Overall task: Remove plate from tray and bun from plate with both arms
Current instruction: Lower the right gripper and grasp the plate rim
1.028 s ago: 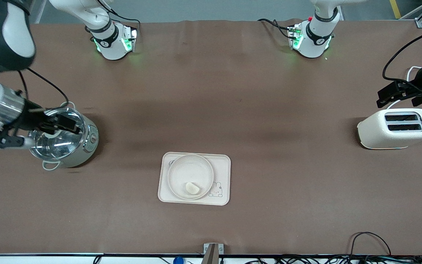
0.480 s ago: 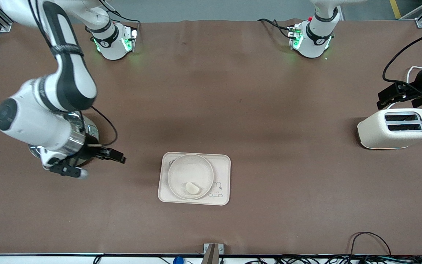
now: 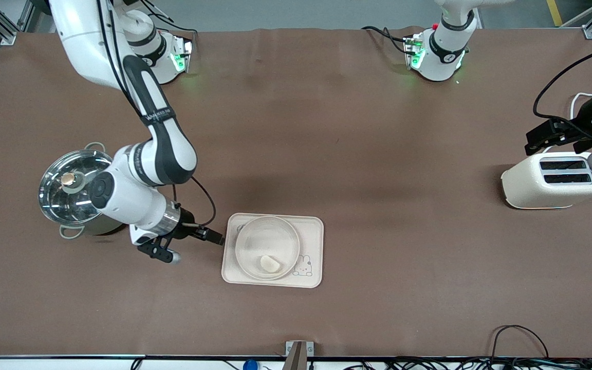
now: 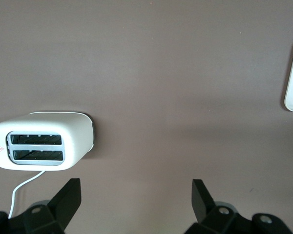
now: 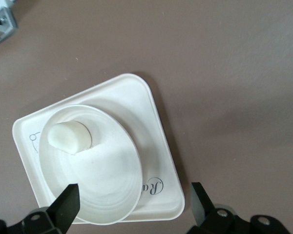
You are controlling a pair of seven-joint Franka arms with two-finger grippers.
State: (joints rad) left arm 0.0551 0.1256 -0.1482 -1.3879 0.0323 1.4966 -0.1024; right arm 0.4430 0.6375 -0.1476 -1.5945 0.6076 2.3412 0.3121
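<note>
The round cream plate (image 3: 267,241) lies on the rectangular cream tray (image 3: 312,226) with the rabbit drawing. The pale bun (image 3: 270,263) lies in the plate, at its side nearer the front camera. My right gripper (image 3: 217,239) is open and empty, just beside the tray's edge toward the right arm's end. The right wrist view shows the plate (image 5: 97,170), the bun (image 5: 69,136) and the tray (image 5: 156,141) below my open right gripper (image 5: 134,192). My left gripper (image 3: 535,141) is open and empty over the toaster's edge, its arm waiting; it also shows in the left wrist view (image 4: 136,187).
A steel pot with a glass lid (image 3: 72,187) stands toward the right arm's end. A white toaster (image 3: 555,180) stands toward the left arm's end, also in the left wrist view (image 4: 39,141). Cables lie along the table's near edge.
My right arm has swung from over the pot's lid to the tray's edge. The lid now rests on the pot. The left arm has barely moved.
</note>
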